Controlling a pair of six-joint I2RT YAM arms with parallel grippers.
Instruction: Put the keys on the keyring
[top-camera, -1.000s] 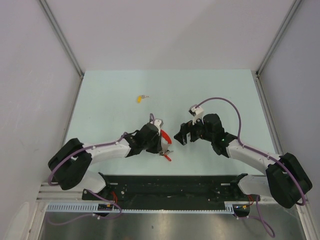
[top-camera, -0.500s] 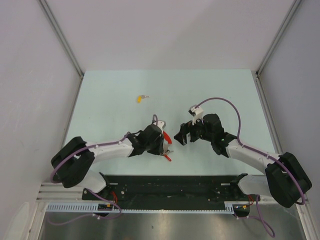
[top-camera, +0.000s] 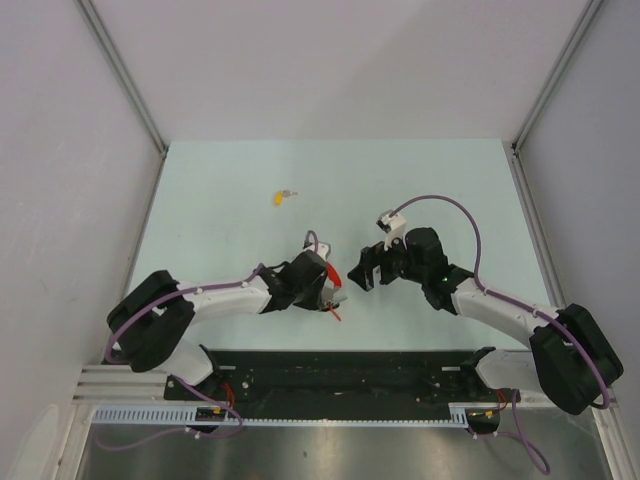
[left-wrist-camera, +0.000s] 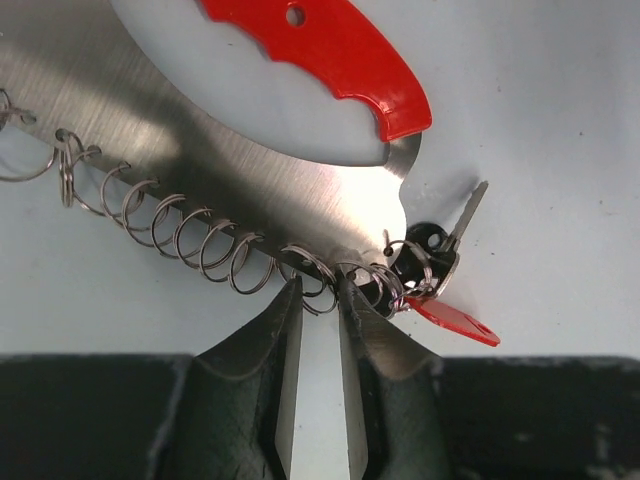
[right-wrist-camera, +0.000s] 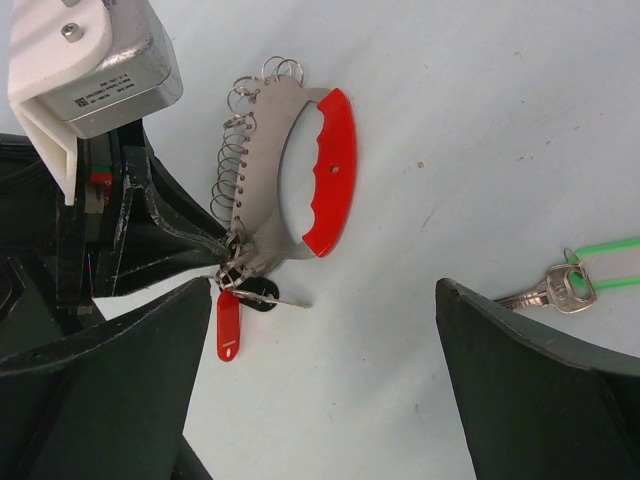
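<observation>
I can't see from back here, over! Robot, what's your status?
Left gripper pinching the keyring at its wire coil. Right gripper open, empty, beside it. Green key and yellow key loose on the table, not threaded. Nothing in the way.

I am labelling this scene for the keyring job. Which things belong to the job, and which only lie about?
Job: keyring; green key; yellow key.
Not part of it: red tag; black tag; both already hang on the keyring.
</observation>
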